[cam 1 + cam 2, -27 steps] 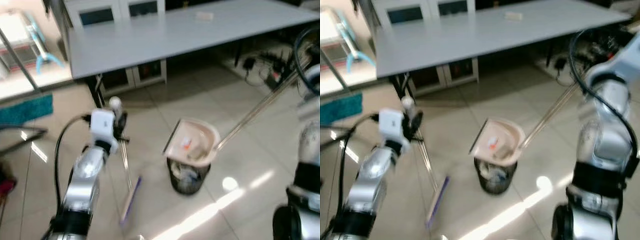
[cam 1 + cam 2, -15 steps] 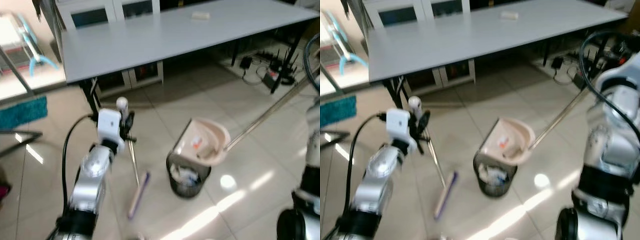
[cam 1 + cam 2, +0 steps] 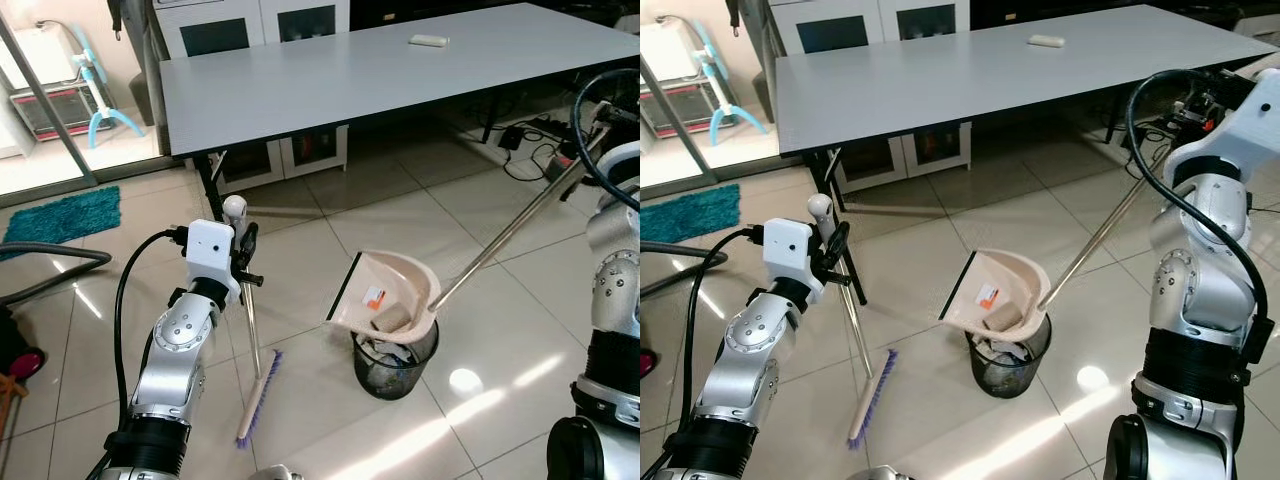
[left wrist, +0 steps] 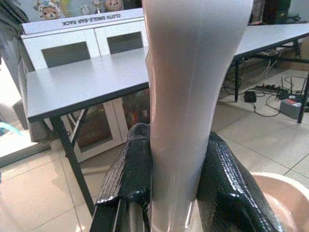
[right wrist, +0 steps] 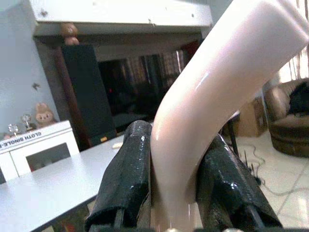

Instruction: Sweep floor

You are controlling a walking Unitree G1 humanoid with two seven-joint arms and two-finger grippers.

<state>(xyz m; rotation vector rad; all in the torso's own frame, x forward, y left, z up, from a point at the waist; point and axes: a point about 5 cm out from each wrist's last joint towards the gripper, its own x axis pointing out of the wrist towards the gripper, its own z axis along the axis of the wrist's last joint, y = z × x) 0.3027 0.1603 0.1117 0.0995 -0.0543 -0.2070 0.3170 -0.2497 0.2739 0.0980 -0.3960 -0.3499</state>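
The right hand (image 5: pixel 166 193) grips the dustpan (image 3: pixel 390 300) tipped over the bin (image 3: pixel 394 362), seemingly having emptied it, while the left hand (image 4: pixel 171 188) clamps the broom (image 3: pixel 256 395); next the dustpan needs moving away from the bin.

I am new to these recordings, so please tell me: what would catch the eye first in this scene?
The pink dustpan, tipped over the black wire bin in the middle of the tiled floor, is empty; its long handle runs up to the right gripper, whose jaws clamp it. To the bin's left, the left gripper grips the broom, its purple bristles on the floor. Behind stands a long grey table.
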